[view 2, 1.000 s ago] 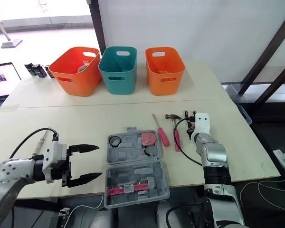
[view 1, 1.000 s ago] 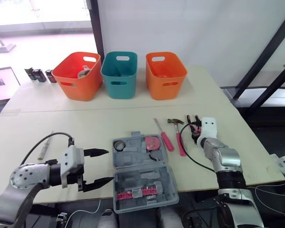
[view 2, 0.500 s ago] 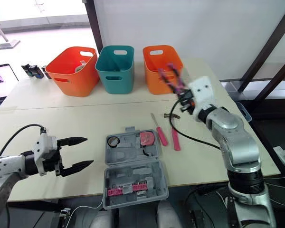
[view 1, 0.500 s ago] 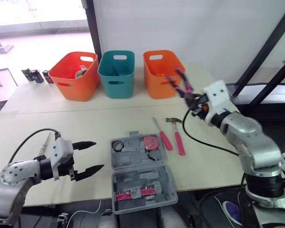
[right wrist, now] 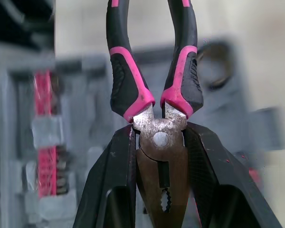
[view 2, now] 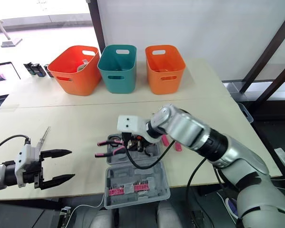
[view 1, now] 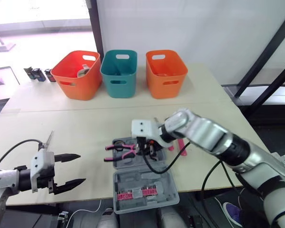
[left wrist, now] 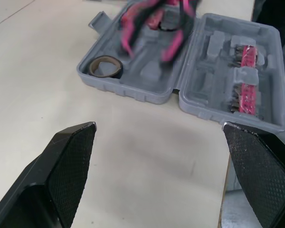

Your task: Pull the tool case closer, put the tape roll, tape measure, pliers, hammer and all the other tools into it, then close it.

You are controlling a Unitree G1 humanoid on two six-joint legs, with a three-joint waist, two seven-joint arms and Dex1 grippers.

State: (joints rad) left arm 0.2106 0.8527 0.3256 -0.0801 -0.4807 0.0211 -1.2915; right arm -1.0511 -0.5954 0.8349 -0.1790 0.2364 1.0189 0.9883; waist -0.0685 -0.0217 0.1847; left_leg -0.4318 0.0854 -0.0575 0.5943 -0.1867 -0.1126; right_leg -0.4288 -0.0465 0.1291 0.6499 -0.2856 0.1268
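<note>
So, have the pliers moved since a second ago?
Yes: the pliers went leftward, from the table beside the tool case to above it, in the right gripper.

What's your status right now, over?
Right gripper shut on pliers, above open tool case. Left gripper open, left of case. Tape roll already inside.

Tool case (left wrist: 133, 92): grey moulded plastic, matt. Pliers (right wrist: 160, 138): bare metal head, dull, lightly scuffed; grips pink and black, rubbery, matt. Left gripper (left wrist: 159, 124): pads (left wrist: 73, 154) black, cross-hatched, rough. Tape roll (left wrist: 105, 67): dark, slight sheen. Surface (view 1: 85, 123): pale, smooth, matt. Teal bin (view 1: 118, 78), left orange bin (view 1: 76, 80), right orange bin (view 1: 166, 78): smooth plastic, soft gloss.
</note>
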